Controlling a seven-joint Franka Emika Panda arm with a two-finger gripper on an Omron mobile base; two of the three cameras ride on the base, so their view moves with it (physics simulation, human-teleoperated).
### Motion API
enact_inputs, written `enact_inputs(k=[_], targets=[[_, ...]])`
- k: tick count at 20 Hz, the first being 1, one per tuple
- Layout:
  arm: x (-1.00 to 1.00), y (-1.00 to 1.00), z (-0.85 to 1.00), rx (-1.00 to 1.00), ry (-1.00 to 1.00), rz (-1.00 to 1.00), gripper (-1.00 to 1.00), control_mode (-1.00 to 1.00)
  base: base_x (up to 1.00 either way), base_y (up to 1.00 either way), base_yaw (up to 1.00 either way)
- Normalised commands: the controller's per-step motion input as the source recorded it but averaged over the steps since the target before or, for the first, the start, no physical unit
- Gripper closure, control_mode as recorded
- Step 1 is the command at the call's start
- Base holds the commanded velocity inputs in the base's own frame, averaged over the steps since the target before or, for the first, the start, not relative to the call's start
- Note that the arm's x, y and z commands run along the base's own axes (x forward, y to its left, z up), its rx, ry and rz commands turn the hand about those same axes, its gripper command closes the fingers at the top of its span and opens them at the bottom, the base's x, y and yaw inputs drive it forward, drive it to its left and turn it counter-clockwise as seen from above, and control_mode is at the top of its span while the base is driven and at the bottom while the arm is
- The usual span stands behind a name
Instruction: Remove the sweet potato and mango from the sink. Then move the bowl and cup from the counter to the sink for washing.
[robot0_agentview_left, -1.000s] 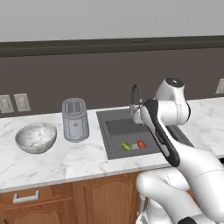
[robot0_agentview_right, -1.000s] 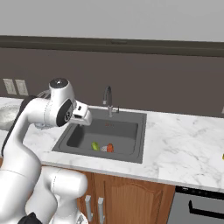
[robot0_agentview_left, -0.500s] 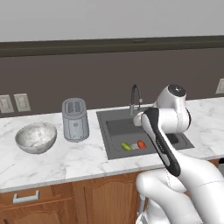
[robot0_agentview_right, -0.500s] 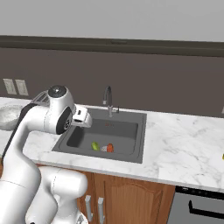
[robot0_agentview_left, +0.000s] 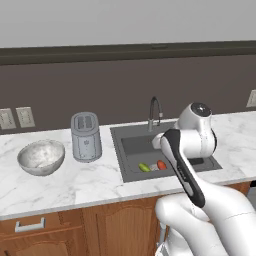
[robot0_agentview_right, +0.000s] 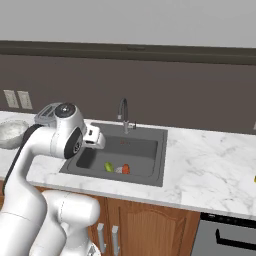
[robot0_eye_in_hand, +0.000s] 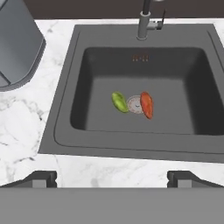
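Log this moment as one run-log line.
gripper: open, above sink | mango, sweet potato: in basin, flanking drain | bowl: on counter

The arm (robot0_agentview_left: 200, 145) is glossy white with rounded segments, dark grey joint caps and a black band along one link.

Flat, even rendered light is filling every view; soft shading is darkening the sink (robot0_eye_in_hand: 78, 109) walls, with nothing blurring or glaring.
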Motion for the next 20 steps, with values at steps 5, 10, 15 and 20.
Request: enact_inputs(k=[5, 10, 15, 20], targets=[[0.04, 0.00, -0.05, -0.06, 0.04, 0.00, -1.00, -1.00, 0.00, 0.00, 0.00], [0.04, -0.01, -0.07, -0.01, 0.02, 0.00, -1.00, -1.00, 0.00, 0.00, 0.00], [0.02, -0.05, -0.07, 0.00, 0.00, 0.00, -1.00, -1.00, 0.00, 0.00, 0.00], [0.02, -0.09, -0.08, 0.00, 0.00, 0.00, -1.00, -1.00, 0.00, 0.00, 0.00]])
